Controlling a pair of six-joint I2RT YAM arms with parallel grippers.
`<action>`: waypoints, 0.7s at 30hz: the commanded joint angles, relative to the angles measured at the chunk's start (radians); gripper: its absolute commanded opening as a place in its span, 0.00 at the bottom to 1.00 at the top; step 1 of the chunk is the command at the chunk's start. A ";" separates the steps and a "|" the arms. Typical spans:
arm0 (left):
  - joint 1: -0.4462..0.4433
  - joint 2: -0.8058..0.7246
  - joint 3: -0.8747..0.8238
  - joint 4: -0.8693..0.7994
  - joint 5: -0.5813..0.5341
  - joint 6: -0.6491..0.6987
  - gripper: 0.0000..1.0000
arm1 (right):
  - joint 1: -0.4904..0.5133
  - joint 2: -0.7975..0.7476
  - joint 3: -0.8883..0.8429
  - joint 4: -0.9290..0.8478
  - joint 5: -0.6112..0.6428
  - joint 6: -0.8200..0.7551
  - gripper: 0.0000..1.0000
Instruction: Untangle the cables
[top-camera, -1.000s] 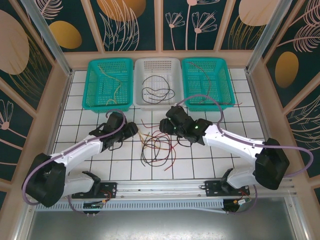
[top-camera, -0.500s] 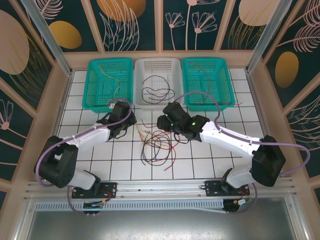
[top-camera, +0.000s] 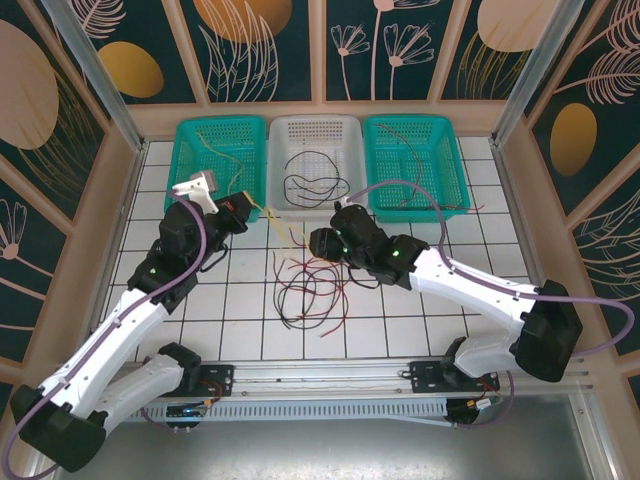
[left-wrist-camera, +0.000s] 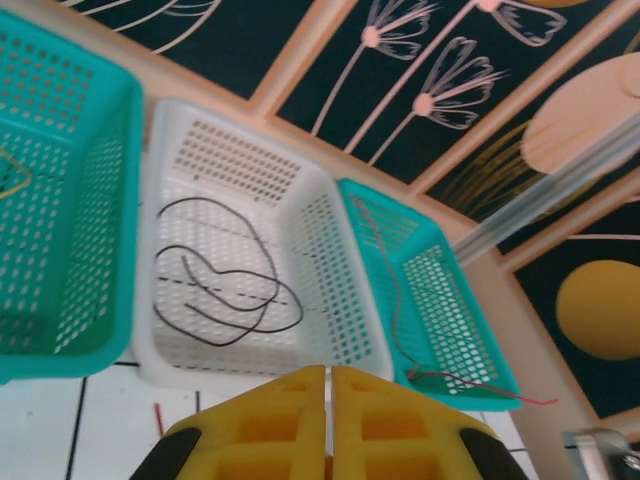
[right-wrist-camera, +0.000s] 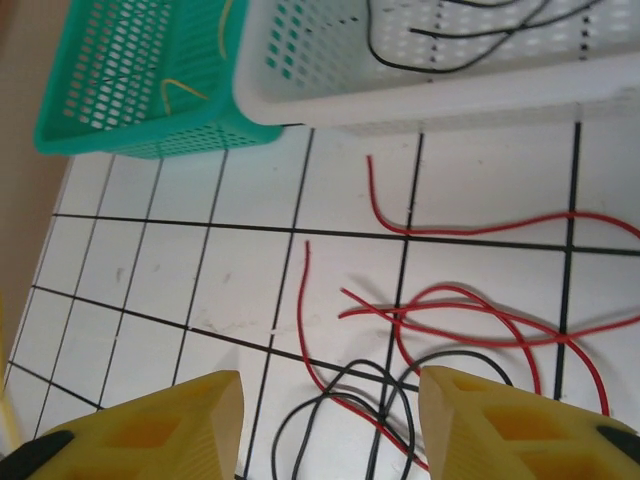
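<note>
The left arm (top-camera: 130, 310) and right arm (top-camera: 470, 285) have white link shells and black joint housings. A purple cable (top-camera: 400, 185) runs along each. A green indicator (top-camera: 396, 254) is lit on the right arm, at frame centre. The left claw (left-wrist-camera: 328, 378) and right claw (right-wrist-camera: 328, 385) carry yellow fingers (left-wrist-camera: 270, 425) with moulded rectangular recesses.

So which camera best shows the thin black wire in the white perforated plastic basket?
The left wrist view: the thin black wire lies whole and large. The top view shows it whole but small; the right wrist view catches part of it.

No legible text, no labels, brand marks, numbers or signs on anything in view
</note>
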 joint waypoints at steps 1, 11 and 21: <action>-0.002 -0.004 0.006 0.011 0.054 0.030 0.00 | 0.017 -0.018 0.015 0.053 -0.008 -0.065 0.52; -0.002 0.045 0.024 0.008 0.019 0.079 0.00 | 0.028 -0.054 0.071 0.002 0.094 -0.139 0.54; -0.002 0.089 0.069 -0.025 0.046 0.138 0.00 | 0.030 -0.090 0.004 0.081 -0.130 -0.207 0.59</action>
